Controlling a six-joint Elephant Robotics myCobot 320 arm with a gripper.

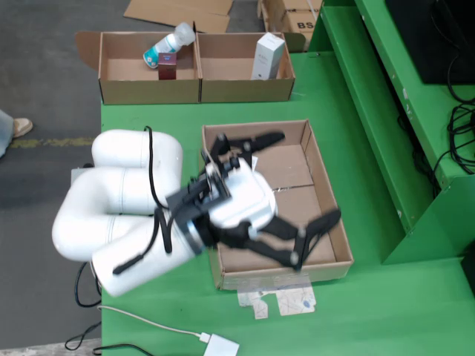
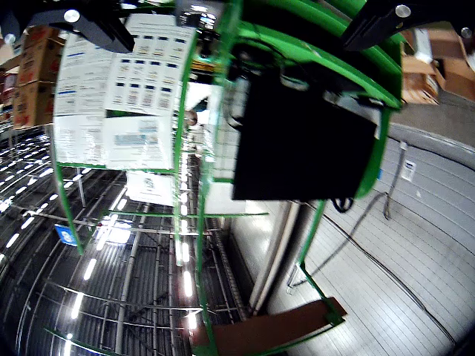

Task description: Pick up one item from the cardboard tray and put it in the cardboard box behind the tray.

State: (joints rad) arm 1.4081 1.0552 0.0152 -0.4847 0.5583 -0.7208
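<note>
The cardboard tray (image 1: 320, 172) lies on the green table in the fixed view; the part of its floor that shows is bare but for the white end of a carton. My gripper (image 1: 310, 175) hangs tilted on its side over the tray, open wide, with nothing between its black fingers (image 1: 269, 138). Its white body hides the tray's left part. Behind the tray stand two cardboard boxes side by side. The left box (image 1: 148, 90) holds a white bottle (image 1: 169, 43) and a small dark red carton (image 1: 167, 69). The right box (image 1: 245, 90) holds a white carton (image 1: 267, 55). The gripper-mounted view looks sideways into the room, with only the two fingers (image 2: 82, 18) at its top corners.
A green shelf frame (image 1: 386, 111) borders the table on the right. Taped paper (image 1: 278, 300) sits before the tray, a white cable adapter (image 1: 223, 345) at the front edge. Flat cardboard (image 1: 178, 13) lies beyond the boxes. A black monitor (image 2: 304, 141) and posted sheets (image 2: 111, 89) fill the gripper-mounted view.
</note>
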